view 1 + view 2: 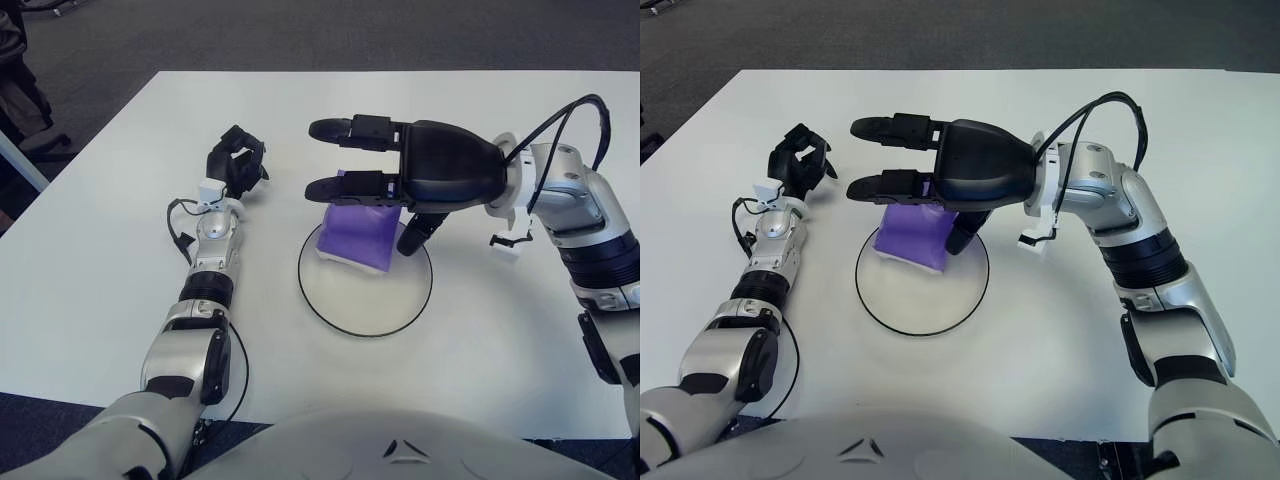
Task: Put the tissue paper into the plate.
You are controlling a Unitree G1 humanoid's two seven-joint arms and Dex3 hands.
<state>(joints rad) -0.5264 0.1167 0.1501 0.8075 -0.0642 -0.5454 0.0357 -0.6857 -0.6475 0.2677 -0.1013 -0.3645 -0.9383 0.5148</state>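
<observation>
Purple tissue paper (361,231) sits on the plate's (366,331) far-left rim. Right hand (385,190) hovers over it, fingers spread, holding nothing. Left hand (238,165) curled, empty.

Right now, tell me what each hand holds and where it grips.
Nothing is held. The right hand hovers open above the purple tissue pack, which lies on the plate's far edge. The left hand is curled, empty.

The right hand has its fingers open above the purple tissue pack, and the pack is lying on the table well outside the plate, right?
Not quite. The purple tissue pack lies on the far rim of the black-rimmed round plate, as the left eye view shows. The right hand is open above it.
</observation>
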